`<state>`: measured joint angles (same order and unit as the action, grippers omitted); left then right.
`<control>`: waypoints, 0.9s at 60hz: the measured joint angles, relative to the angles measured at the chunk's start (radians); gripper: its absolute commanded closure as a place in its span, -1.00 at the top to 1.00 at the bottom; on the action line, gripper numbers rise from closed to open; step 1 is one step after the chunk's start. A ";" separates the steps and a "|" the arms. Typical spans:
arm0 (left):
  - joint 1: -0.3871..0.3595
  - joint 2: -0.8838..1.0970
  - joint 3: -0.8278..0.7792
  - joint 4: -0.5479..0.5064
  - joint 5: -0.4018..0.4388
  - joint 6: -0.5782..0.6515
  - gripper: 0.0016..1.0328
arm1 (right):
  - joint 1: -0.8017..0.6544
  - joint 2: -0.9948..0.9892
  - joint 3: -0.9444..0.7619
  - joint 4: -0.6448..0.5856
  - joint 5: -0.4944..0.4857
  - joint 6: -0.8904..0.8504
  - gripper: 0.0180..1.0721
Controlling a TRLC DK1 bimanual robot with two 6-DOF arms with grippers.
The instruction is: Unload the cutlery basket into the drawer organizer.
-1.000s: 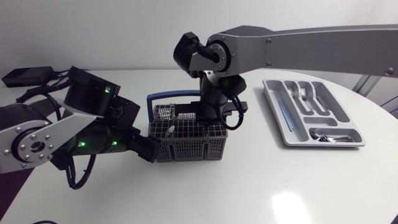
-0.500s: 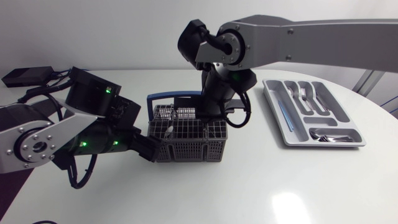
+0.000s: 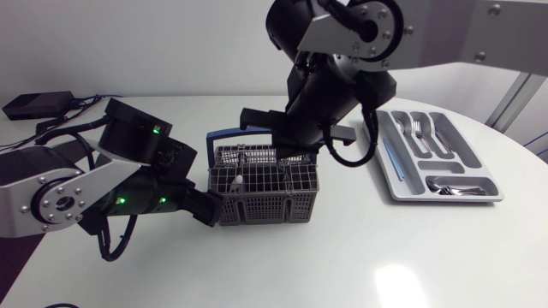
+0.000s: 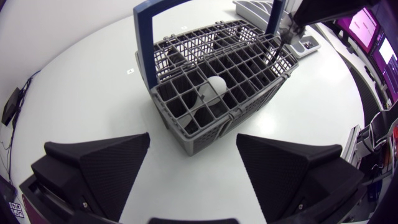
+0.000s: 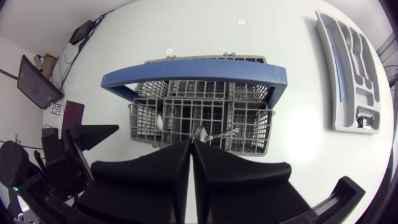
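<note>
The white round table carried all items under inspection. The right arm entered from the far right and stood over the middle of the table. The left arm lay low at the left.

The grey cutlery basket, with its blue handle raised, stood at the centre of the table. The grey drawer organizer lay well apart at the far right, with forks in a far compartment and spoons in the nearest one.

The left gripper stood at the basket's left end with its fingers spread wide. The basket's corner lay between the tips, and no contact could be seen in the wrist view.

The right gripper hung directly above the basket's right half. Its fingers were drawn close together and pinched one end of a metal cutlery piece, which was raised above the basket grid.

One spoon stood in a compartment near the basket's left end, bowl upward.
</note>
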<state>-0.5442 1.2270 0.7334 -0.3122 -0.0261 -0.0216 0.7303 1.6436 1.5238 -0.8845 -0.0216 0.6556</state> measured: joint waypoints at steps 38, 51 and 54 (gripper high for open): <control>-0.004 0.013 0.000 -0.001 0.000 0.000 0.89 | -0.240 -0.354 -0.009 -0.085 -0.268 -0.007 -0.88; -0.013 0.013 0.001 -0.006 0.000 0.000 0.89 | -0.516 -0.369 -0.024 -0.238 -0.351 -0.193 -0.89; -0.017 0.013 0.002 -0.012 0.000 0.000 0.89 | -0.576 -0.369 -0.037 -0.256 -0.352 -0.245 -0.89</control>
<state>-0.5610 1.2400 0.7357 -0.3244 -0.0265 -0.0216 0.1543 1.2747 1.4872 -1.1400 -0.3740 0.4107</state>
